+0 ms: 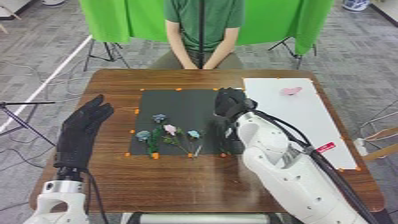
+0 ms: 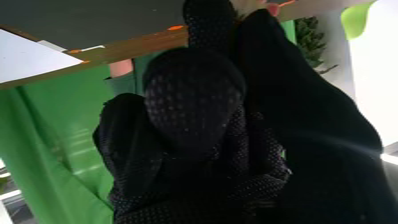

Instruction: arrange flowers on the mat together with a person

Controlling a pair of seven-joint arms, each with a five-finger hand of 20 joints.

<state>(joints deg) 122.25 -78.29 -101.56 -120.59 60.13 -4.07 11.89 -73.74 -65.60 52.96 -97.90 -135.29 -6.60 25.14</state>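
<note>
Your right hand point(image 1: 230, 102): mat's point(image 1: 182, 102) two o'clock, fingers seemingly pinching leafy sprig point(image 2: 309, 44). Lower gently, clear of seven-o'clock blooms point(image 1: 171, 129). Left hand point(image 1: 78, 132): fingers half-curled.

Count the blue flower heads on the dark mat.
3, all on the mat's left side: the far bloom, the leftmost bloom nearer the robot, and the paler bloom right of the pink flower. The right hand or arm may hide others.
</note>
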